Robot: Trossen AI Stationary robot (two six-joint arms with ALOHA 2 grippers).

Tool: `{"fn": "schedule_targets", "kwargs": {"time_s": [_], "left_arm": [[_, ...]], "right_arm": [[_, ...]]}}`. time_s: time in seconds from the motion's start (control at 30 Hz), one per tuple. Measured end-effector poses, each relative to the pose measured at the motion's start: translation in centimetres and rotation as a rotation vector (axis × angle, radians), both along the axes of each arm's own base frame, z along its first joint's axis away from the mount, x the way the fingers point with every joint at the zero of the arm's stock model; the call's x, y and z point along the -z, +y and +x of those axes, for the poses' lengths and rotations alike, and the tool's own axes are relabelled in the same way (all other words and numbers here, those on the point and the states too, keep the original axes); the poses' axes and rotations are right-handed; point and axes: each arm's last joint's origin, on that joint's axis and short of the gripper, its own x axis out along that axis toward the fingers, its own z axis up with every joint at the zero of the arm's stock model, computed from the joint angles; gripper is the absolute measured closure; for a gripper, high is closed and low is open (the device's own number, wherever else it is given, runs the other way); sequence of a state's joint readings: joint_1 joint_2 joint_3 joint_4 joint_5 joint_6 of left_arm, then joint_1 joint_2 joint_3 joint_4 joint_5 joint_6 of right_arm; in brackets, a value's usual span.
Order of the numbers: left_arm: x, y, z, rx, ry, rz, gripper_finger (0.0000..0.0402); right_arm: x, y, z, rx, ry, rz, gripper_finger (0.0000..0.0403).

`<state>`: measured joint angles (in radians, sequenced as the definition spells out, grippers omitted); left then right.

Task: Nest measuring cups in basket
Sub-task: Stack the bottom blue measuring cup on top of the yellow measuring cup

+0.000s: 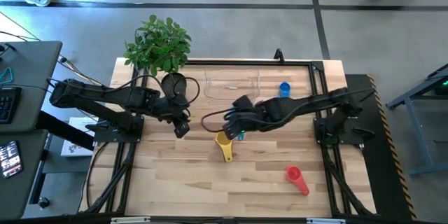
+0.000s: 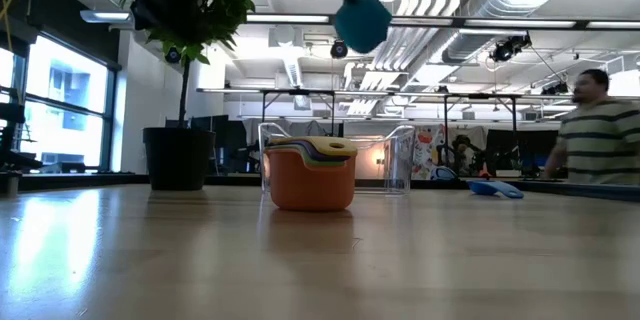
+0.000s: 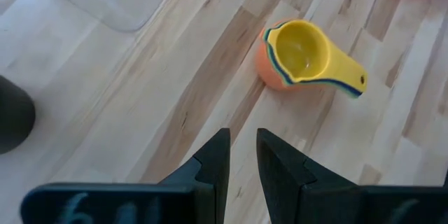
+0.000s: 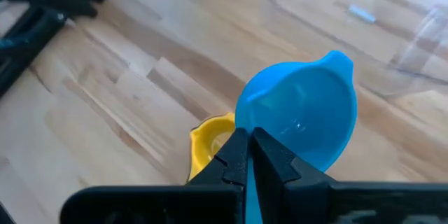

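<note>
Your right hand (image 4: 248,155) pinches the teal cup (image 4: 301,119) by its handle above the nested stack (image 3: 297,56), ready to drop in; left hand (image 3: 241,164), slightly spread, waits.

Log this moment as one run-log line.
right tool: shut on teal cup, above nested stack | left tool: slightly apart, empty | red cup, blue cup: loose | basket: no cups
</note>
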<state>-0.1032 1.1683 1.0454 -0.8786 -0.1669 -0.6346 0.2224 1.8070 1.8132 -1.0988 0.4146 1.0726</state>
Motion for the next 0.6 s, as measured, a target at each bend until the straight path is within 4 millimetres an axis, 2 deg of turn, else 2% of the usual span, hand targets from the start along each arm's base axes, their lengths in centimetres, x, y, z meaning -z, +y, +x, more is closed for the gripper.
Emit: {"fn": "schedule_targets", "kwargs": {"time_s": [0.23, 0.6], "left_arm": [[0.3, 0.0, -0.5, 0.0, 0.057, 0.006, 0.0339], [0.5, 0.1, -1.0, -0.007, 0.113, 0.008, 0.0339]], "right_arm": [[2.4, 1.0, 3.3, -0.052, 0.051, 0.069, 0.0403], [5.8, 1.7, 5.5, -0.041, 0.093, 0.126, 0.0403]]}}
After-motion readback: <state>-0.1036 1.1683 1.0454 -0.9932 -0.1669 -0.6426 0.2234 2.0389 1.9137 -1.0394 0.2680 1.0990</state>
